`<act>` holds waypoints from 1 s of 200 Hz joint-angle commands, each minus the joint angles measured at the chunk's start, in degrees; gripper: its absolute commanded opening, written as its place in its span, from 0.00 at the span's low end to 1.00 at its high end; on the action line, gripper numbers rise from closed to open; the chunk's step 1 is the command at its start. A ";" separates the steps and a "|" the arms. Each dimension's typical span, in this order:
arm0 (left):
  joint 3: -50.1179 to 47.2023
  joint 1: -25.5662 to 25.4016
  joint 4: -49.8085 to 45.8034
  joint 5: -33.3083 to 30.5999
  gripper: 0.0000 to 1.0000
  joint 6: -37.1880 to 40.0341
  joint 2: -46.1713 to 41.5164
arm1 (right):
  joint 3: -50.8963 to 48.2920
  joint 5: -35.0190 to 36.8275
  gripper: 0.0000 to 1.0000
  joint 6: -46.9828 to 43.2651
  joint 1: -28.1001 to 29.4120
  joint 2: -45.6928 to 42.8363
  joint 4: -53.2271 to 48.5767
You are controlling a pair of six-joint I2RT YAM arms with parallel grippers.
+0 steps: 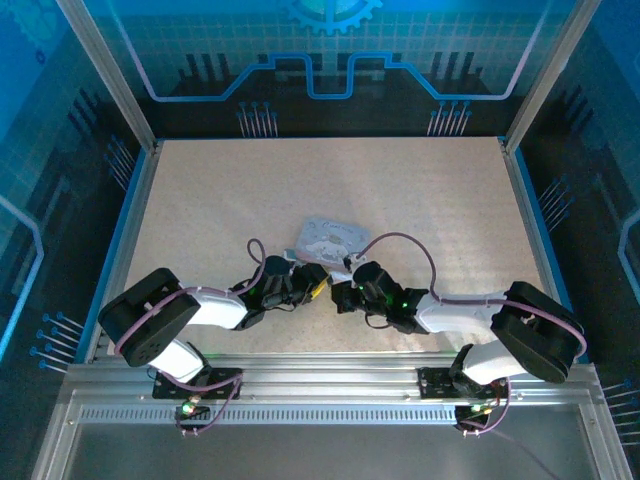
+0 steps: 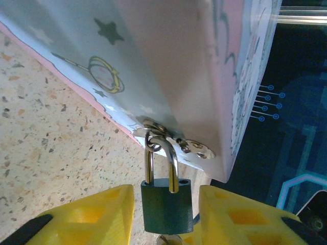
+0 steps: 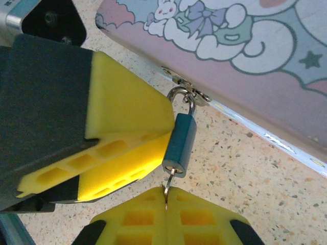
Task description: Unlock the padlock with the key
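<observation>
Hand, right [image 3: 166,198]: pads pressed together on the key [image 3: 168,181], tips aimed at the lock's underside.
Key: thin metal, entering the bottom face of the padlock [image 3: 180,145], in line with its body.
Padlock: small, dark bluish; hangs directly ahead of the right tips, long axis running from key toward the tin [image 3: 245,76], slightly tilted.
Shackle [image 2: 162,153]: silvery, one leg out of the body, threaded through the tin's hasp [image 2: 196,149]; looks unlocked.
Hand, left [image 2: 166,196]: jaws apart, a yellow pad either side of the lock body, close but not clamping.
Tin: lavender, cartoon-printed, lying on the table [image 2: 56,153] just beyond both hands.
Nearer hand: both at the lock; right has the key.
Next move, judged: let go of the key; unclamped, the body may swing.
</observation>
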 commanded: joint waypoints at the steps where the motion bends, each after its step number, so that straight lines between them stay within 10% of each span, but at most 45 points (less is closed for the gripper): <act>1: -0.55 -0.20 -2.96 0.12 0.43 2.25 -2.88 | -1.22 0.47 0.00 2.36 -0.59 -0.62 2.74; 200: 4.16 1.39 -35.65 -8.69 0.61 17.61 -24.29 | -9.34 -5.21 0.09 26.94 -3.93 5.06 21.71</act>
